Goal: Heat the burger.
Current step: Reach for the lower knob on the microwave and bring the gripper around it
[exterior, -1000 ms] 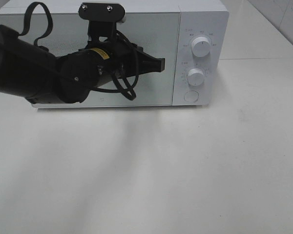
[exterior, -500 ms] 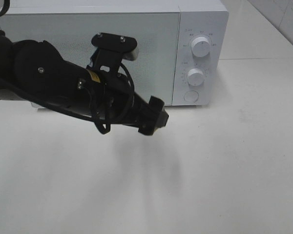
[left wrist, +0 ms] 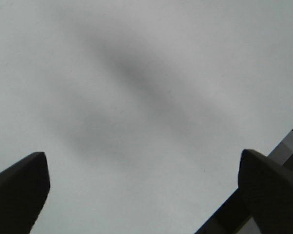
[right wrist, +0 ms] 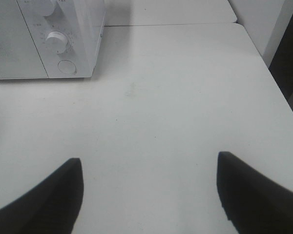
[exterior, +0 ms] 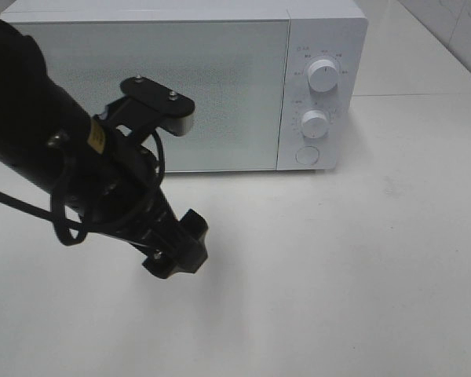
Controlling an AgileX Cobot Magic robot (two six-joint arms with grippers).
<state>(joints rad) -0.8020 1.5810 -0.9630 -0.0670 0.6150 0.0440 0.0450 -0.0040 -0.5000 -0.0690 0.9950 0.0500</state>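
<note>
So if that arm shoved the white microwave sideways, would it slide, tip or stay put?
Probably stays put or slides grudgingly: the microwave is a wide, low box sitting flat on the table, so tipping seems unlikely. Its smooth door offers little to grip, so a push might slip off.

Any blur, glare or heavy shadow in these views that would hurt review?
Exterior high: sharp, evenly lit; the left arm hides part of the microwave door and casts a faint shadow on the table. Left wrist: soft, only a smeared shadow on the table between open jaws. Right wrist: microwave crisp, jaws dark and blurred near the lens. No glare.
</note>
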